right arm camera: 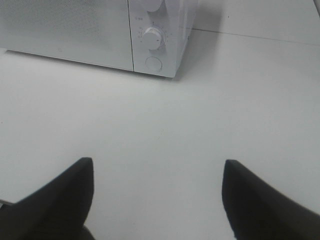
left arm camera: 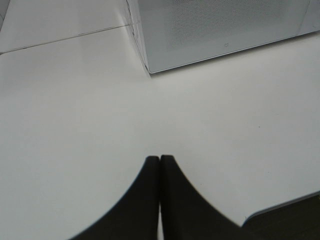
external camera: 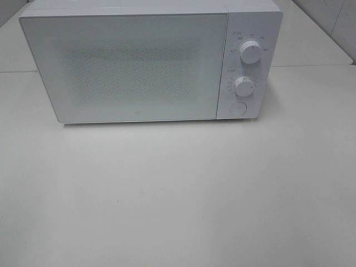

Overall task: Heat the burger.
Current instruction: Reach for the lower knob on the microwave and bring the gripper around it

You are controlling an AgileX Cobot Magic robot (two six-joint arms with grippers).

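A matte white desk (external camera: 178, 194) fills nearly all of the exterior high view, evenly lit and bare in front; at the far left a thin seam (external camera: 16, 71) runs across it, with a second pale panel lying behind that line; the left gripper (left arm camera: 160, 159) hangs over the desk off the left front corner of the microwave (external camera: 128, 67), its two dark fingers pressed flat together with nothing between them; a dark shape with a pale rim shows at one corner of the left wrist view, and what it is cannot be told; the microwave, white and boxy, stands on the far half of the desk, from near the left edge to well right of centre; its door (external camera: 122, 64) is closed, a frosted pane with a fine dotted grid that hides the inside; the burger shows in no view, so where it is cannot be told; right of the door comes the control strip, with an upper dial (external camera: 250, 53), a lower dial (external camera: 244, 87) under it and a round button (external camera: 238, 109) at the bottom; further right the seam carries on past the microwave; in the top right corner stands a pale wall (external camera: 334, 16) with thin joint lines; the right gripper (right arm camera: 157, 162) hovers over bare desk in front of the control strip, jaws spread wide and holding nothing.
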